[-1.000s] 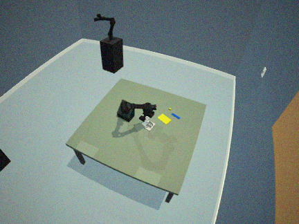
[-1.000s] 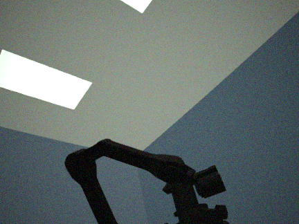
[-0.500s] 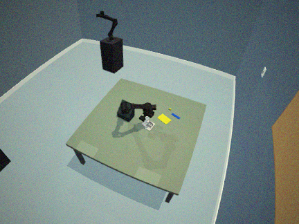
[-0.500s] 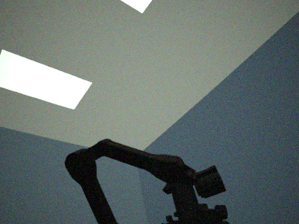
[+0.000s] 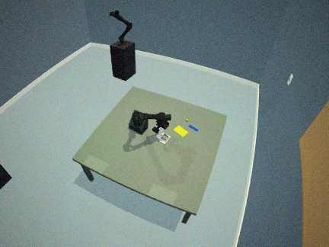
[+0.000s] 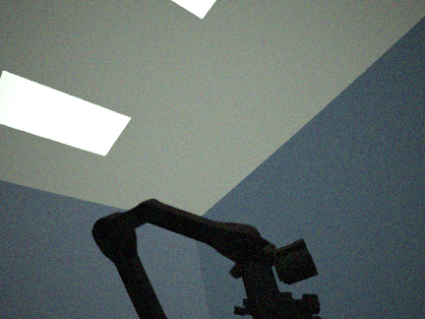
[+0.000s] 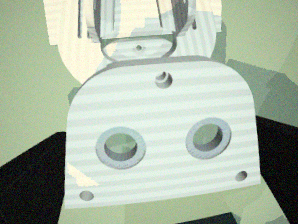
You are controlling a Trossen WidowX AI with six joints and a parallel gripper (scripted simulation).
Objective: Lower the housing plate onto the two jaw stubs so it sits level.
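The housing plate (image 7: 160, 107) is pale and striped, with two grey-ringed holes and three small holes. It fills the middle of the wrist view. My gripper (image 7: 157, 133) (image 5: 161, 129) is shut on the plate, with a dark finger at its left and right edges. The pale jaw assembly (image 7: 72, 47) (image 5: 164, 138) lies on the table, beyond the plate's rounded edge in the wrist view. The plate overlaps its near part in that view and hides it. The jaw stubs cannot be made out, and the height of the plate above them cannot be told.
A yellow sheet (image 5: 180, 131), a blue strip (image 5: 193, 128) and a small yellow piece (image 5: 186, 120) lie on the table (image 5: 126, 168), to the right of the arm in the top view. The exterior view shows the arm (image 6: 182, 222) but not the plate.
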